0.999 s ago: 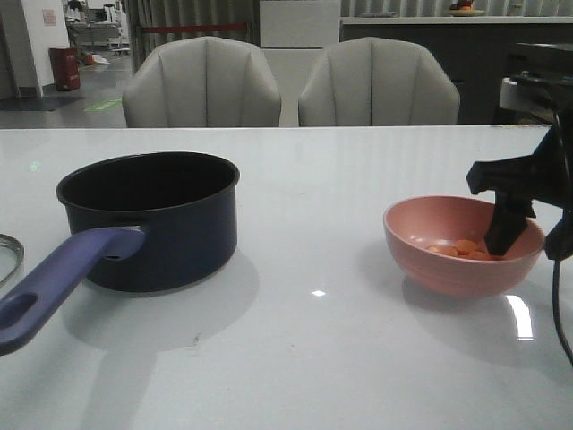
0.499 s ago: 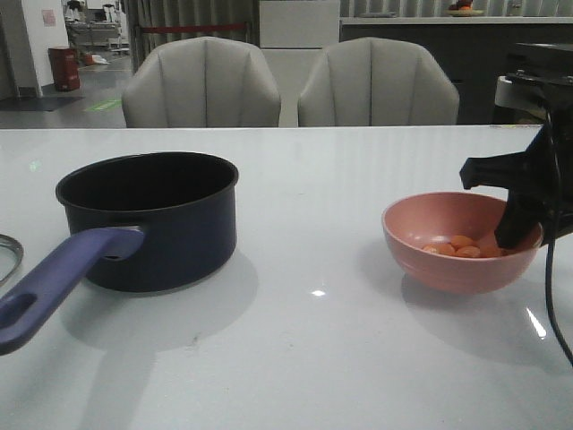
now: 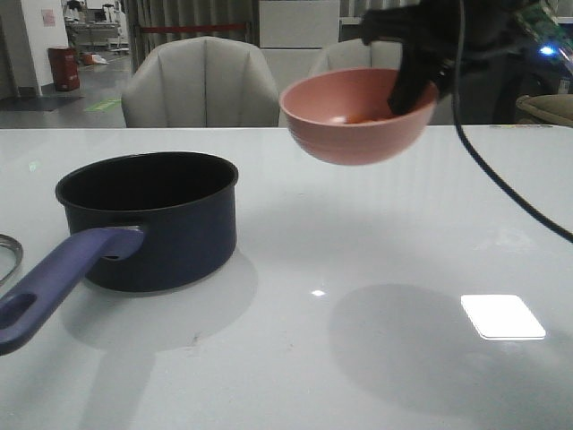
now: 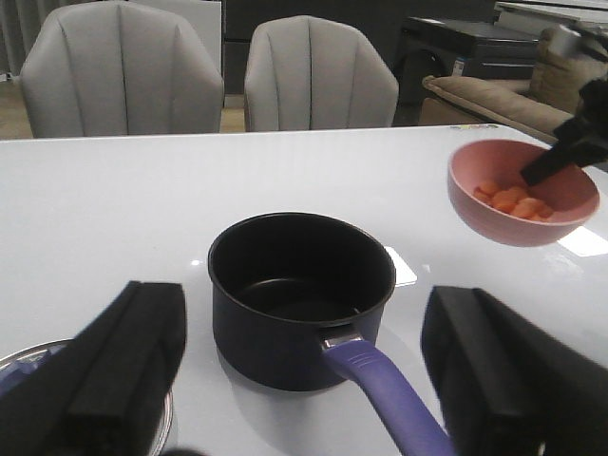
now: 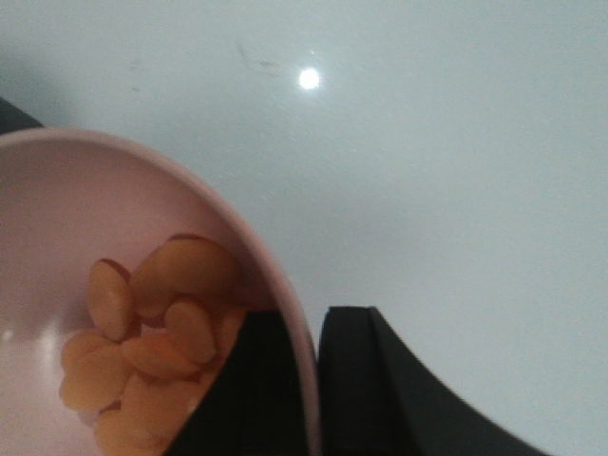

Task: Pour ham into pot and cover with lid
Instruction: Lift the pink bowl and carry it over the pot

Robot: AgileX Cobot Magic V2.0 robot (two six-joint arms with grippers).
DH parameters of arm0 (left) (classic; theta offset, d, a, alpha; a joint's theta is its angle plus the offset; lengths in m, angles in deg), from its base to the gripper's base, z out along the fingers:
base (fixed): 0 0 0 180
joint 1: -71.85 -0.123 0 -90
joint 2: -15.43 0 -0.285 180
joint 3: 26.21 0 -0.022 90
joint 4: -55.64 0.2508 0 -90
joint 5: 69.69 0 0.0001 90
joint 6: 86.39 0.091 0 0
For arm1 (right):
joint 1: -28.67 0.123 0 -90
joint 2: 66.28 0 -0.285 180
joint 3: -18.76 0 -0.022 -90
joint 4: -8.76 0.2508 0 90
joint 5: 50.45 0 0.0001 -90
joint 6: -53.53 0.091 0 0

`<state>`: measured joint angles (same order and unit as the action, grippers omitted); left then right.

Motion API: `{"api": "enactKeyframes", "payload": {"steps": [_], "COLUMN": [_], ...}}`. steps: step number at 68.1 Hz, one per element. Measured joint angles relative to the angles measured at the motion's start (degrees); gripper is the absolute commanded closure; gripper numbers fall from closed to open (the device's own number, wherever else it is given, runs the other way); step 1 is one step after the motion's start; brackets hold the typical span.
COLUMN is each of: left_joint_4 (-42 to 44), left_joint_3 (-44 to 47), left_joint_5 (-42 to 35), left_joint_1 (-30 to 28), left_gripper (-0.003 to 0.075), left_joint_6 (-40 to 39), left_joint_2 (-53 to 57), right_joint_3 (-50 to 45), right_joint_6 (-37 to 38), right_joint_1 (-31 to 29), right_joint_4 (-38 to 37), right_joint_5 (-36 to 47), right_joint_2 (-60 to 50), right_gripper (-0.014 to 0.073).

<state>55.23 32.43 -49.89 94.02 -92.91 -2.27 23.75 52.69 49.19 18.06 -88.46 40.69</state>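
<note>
**Supervisor:** Where are we on the task?

**Operator:** Early. My right tool [image 3: 407,85] is clamped on the rim of the pink bowl [image 3: 358,121], one finger inside and one outside, and the bowl hangs in the air above the desk [image 3: 376,260]. The ham [image 5: 152,332] is all in the bowl; the right wrist view shows the chunks piled by the inner finger. The pot [image 3: 148,219] stands empty on the desk, handle toward me, and the bowl is well to its right, not over it yet.

**Supervisor:** So nothing poured?

**Operator:** Nothing. I judge what's left as carrying the bowl over the pot, tipping it, then covering. The lid [image 3: 7,255] lies on the desk at the far left edge of the front view, just beside the handle, only a sliver of it showing.

**Supervisor:** And the other arm?

**Operator:** My left tool [image 4: 304,370] is spread wide and holds nothing, looking down at the pot.

**Supervisor:** What changed in the last second?

**Operator:** A second ago the bowl sat on the desk at the right with my tool at its rim. Now it's lifted clear and has travelled left, toward the pot. The pot and lid haven't moved.
</note>
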Motion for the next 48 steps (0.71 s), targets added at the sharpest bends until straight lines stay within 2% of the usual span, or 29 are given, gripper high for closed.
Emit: {"api": "enactKeyframes", "payload": {"steps": [9, 20, 37, 48], "left_joint_4": [0.0, 0.0, 0.0, 0.0], "left_joint_3": [0.0, 0.0, 0.0, 0.0], "left_joint_5": [0.0, 0.0, 0.0, 0.0], "left_joint_1": [0.0, 0.0, 0.0, 0.0], "left_gripper": [0.019, 0.019, 0.019, 0.019], "left_joint_6": [0.0, 0.0, 0.0, 0.0], "left_joint_2": [0.0, 0.0, 0.0, 0.0], "right_joint_3": [9.5, 16.6, 17.1, 10.3], "right_joint_6": [0.3, 0.8, 1.9, 2.4], "right_joint_1": [5.4, 9.9, 13.0, 13.0], "right_joint_4": [-1.7, -2.5, -2.5, -2.7], "right_joint_5": [-4.0, -4.3, 8.5, 22.7], "right_joint_2": [4.8, 9.1, 10.0, 10.0], "right_gripper": [0.0465, 0.0465, 0.0465, 0.0465]}}
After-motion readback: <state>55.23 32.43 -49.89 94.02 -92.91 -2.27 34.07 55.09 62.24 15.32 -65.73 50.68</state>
